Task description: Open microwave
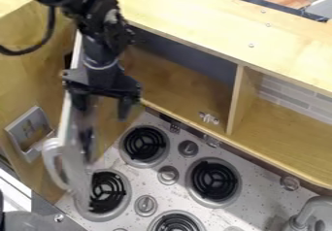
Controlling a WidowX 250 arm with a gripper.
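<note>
Microwave door (79, 169) — open, seemingly just beneath tool (102, 109)

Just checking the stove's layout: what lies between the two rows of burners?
A row of round knobs lies between the burners, as the camera view shows.

The black arm (100, 28) reaches down, its hand (103, 109) spread.

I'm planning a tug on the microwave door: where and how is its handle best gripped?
Probably mid-bar on the handle, coming from the outer side of the door, at the picture's left: the bar bows outward there, leaving a gap for one finger.
</note>
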